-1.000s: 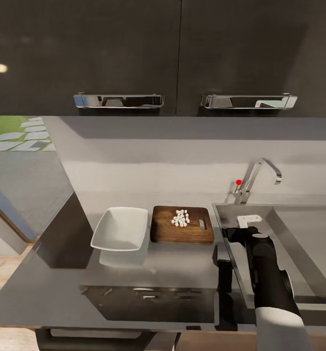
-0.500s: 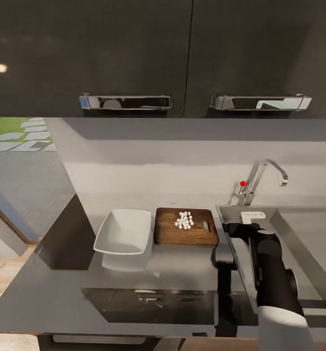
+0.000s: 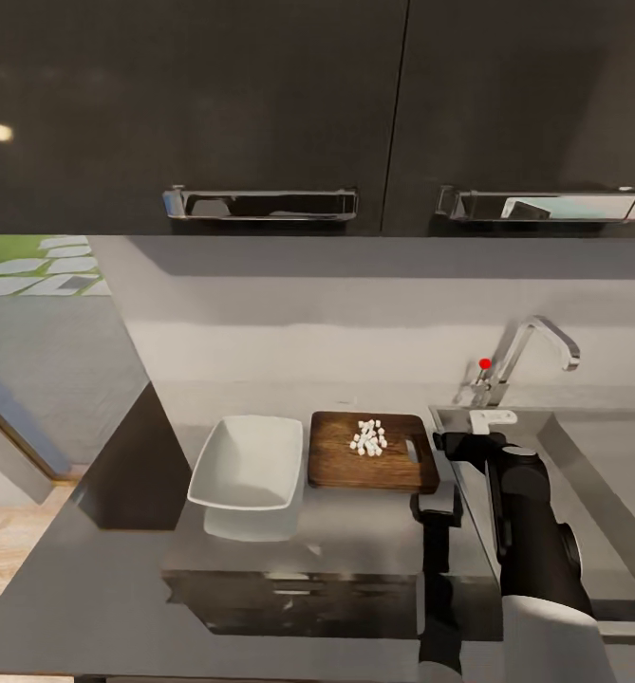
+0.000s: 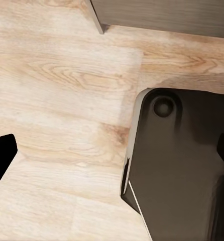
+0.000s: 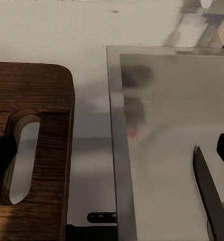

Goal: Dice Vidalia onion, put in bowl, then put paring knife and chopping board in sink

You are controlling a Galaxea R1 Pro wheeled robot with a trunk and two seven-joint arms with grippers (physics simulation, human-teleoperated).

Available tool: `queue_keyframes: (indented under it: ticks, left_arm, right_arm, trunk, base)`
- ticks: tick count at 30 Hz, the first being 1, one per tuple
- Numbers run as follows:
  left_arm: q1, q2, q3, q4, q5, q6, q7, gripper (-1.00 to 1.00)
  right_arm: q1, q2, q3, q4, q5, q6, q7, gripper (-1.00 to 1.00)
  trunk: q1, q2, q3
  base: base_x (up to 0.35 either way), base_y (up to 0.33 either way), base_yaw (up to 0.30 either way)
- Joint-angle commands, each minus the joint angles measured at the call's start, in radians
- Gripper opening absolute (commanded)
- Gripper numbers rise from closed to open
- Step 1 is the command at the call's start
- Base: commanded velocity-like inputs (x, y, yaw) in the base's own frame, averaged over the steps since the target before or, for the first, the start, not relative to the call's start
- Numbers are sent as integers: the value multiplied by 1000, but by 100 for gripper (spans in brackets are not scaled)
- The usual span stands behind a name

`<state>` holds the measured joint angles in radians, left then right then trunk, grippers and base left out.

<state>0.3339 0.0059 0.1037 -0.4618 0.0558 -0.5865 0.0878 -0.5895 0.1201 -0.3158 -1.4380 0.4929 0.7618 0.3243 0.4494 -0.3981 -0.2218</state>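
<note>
Head view: a grey glossy countertop (image 3: 355, 531) runs under dark upper cabinets (image 3: 260, 104) with chrome bar handles. A white squarish bowl (image 3: 251, 463) sits on it, and just to its right lies the dark brown chopping board (image 3: 374, 452). A small heap of white diced onion (image 3: 368, 437) rests on the board, near its middle. To the right of the board is the steel sink (image 3: 592, 455), with a chrome faucet (image 3: 526, 356) and its red knob behind it. The black right arm reaches up along the sink's near-left edge, and the right gripper (image 3: 469, 438) hangs over the seam between board and sink; whether it is spread or closed cannot be told here.

Left wrist view: pale wooden floor (image 4: 57, 100) and a dark part of the robot's base (image 4: 182, 165). Both fingertips sit at opposite edges, so the left gripper (image 4: 114, 155) is spread wide and empty.

Right wrist view: the board's end with its slot-shaped hole (image 5: 22, 160), a strip of counter, then the sink's rim and basin. The dark blade of the paring knife (image 5: 208, 193) lies in the basin. The right gripper's fingers stand far apart, holding nothing.
</note>
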Motion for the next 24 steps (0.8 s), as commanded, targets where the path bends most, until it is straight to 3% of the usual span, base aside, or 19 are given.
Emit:
queue_keyframes:
  ticks: [1, 19, 24]
  left_arm:
    - [0, 0, -2, -2, 6, -1, 1, 100]
    - [0, 0, -2, -2, 6, -1, 1, 100]
    - [0, 0, -2, -3, 4, -1, 1, 100]
  right_arm:
    - [-1, 1, -3, -1, 10, 2, 11, 100]
    - [-1, 3, 1, 1, 10, 3, 12, 100]
    - [-1, 3, 1, 1, 11, 3, 12, 100]
  trunk:
    - [1, -2, -2]
    - [1, -2, -23]
    - [1, -2, -31]
  base:
    - [2, 2, 0]
    - [0, 0, 0]
    - [160, 0, 0]
